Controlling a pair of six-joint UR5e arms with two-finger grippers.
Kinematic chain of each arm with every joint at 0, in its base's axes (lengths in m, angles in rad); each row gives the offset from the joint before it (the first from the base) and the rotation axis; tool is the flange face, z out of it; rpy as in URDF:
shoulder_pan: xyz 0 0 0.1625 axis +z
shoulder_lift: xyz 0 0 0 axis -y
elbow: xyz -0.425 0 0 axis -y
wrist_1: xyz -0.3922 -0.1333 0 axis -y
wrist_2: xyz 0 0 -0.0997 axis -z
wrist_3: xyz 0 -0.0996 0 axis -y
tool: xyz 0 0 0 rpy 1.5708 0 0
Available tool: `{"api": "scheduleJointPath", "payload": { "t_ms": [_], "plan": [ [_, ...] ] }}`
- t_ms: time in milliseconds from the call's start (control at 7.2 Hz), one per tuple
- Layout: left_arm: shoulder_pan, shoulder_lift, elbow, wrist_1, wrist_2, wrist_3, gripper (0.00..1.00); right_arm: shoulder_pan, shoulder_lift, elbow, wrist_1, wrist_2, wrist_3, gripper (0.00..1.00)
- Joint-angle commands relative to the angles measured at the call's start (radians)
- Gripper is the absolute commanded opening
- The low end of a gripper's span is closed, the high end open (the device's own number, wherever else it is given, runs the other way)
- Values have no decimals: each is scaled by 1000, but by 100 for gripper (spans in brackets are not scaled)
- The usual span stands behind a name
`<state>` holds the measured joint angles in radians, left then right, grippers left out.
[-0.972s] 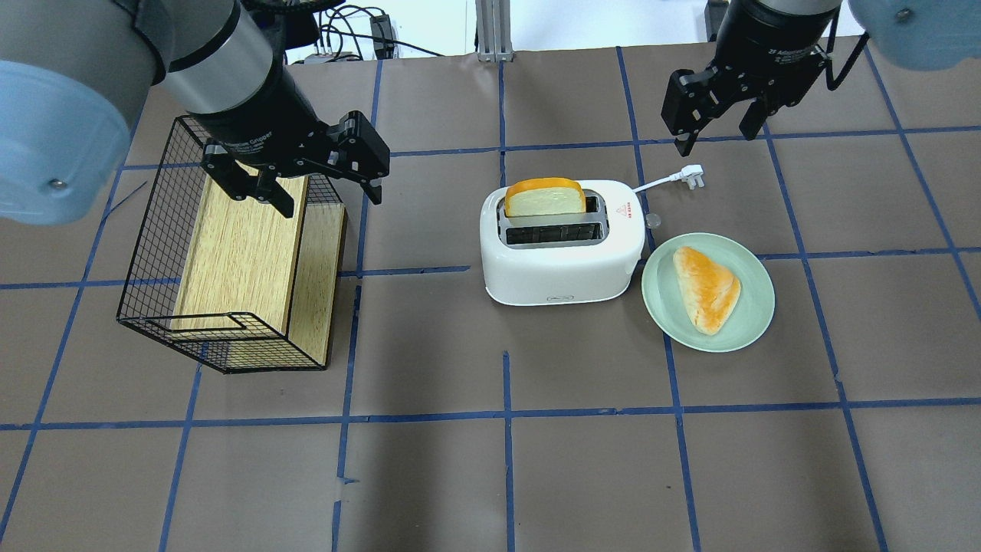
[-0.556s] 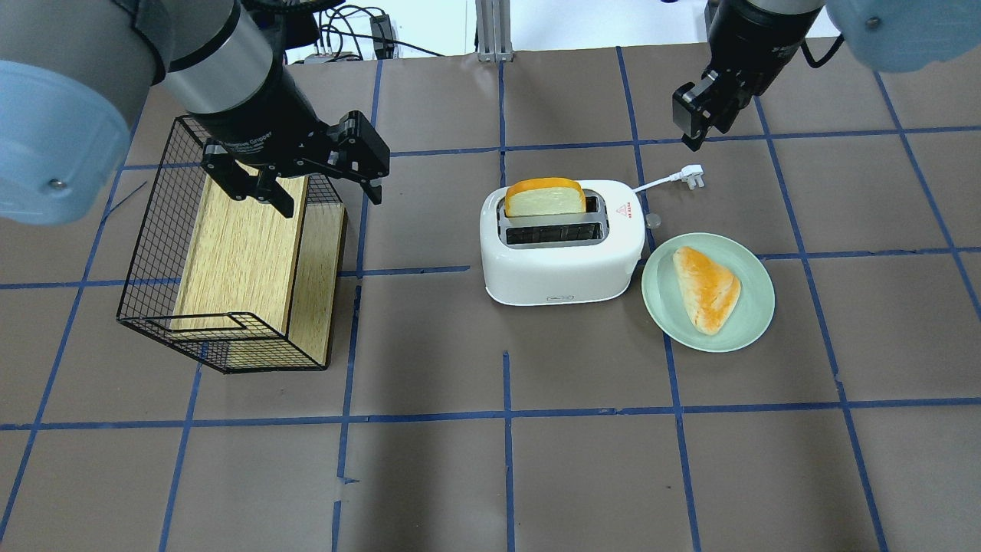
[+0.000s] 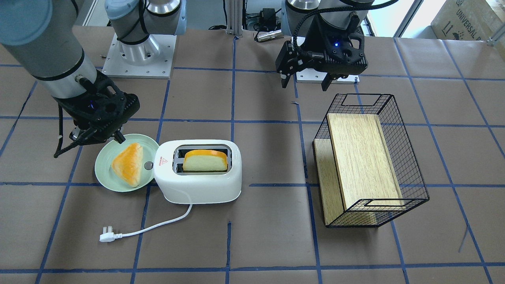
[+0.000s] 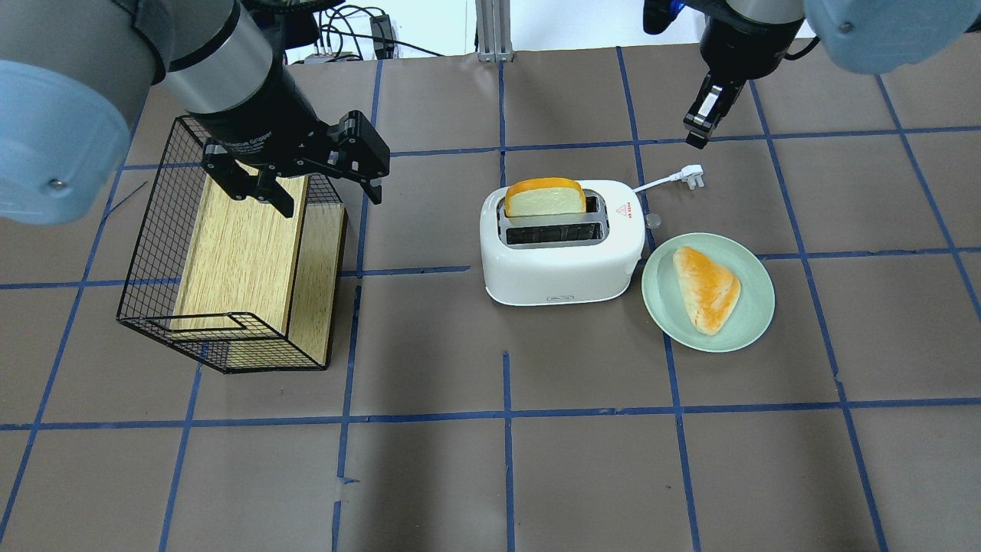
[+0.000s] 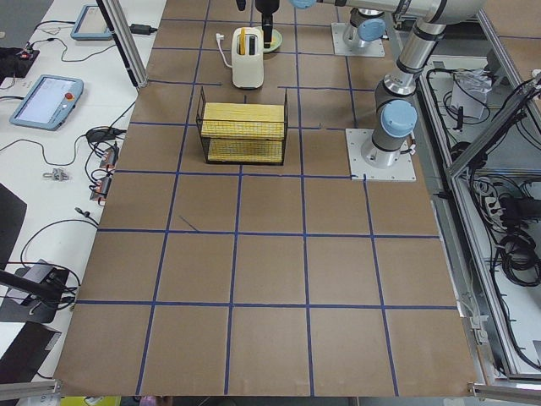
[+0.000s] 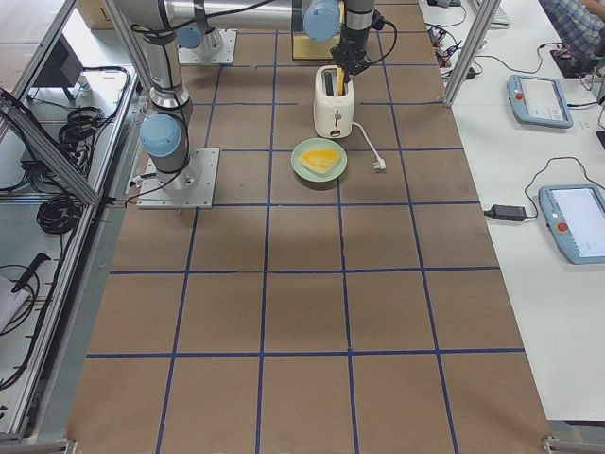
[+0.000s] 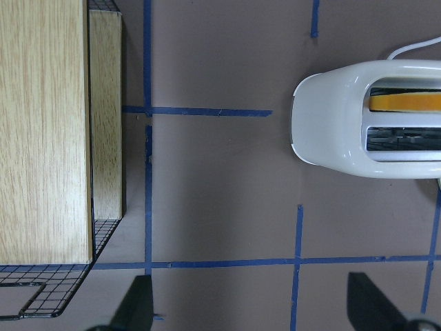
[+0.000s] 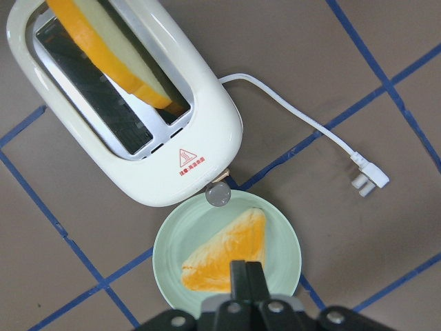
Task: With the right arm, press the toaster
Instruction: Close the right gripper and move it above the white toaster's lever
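The glossy white toaster (image 4: 563, 268) stands mid-table with a slice of bread (image 4: 544, 199) upright in its far slot. Its grey knob (image 4: 652, 221) is on the end facing the plate, and it also shows in the right wrist view (image 8: 218, 195). My right gripper (image 4: 696, 138) is shut and empty. It hangs in the air beyond the toaster's knob end, above the plate, touching nothing. In the right wrist view its fingers (image 8: 244, 272) are pressed together over the plate. My left gripper (image 4: 331, 201) is open and empty over the table between the wire basket and the toaster.
A pale green plate (image 4: 755, 322) with a triangular pastry (image 4: 707, 287) sits right beside the toaster's knob end. A black wire basket (image 4: 146, 253) holding a wooden board (image 4: 230, 253) stands to the left. The toaster's cord (image 3: 158, 225) trails across the table.
My right gripper has gone from open to shut, turned about its wrist, and shifted slightly. The left arm, toaster and plate have not moved.
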<state>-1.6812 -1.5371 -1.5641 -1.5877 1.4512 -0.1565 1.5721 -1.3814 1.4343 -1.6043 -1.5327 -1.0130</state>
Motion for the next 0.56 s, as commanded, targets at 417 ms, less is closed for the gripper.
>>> {"api": "scheduleJointPath", "payload": {
  "t_ms": [417],
  "plan": [
    [0,0,-1,0,0,0,100,2,22,53,-93,9,-248,9]
  ]
}}
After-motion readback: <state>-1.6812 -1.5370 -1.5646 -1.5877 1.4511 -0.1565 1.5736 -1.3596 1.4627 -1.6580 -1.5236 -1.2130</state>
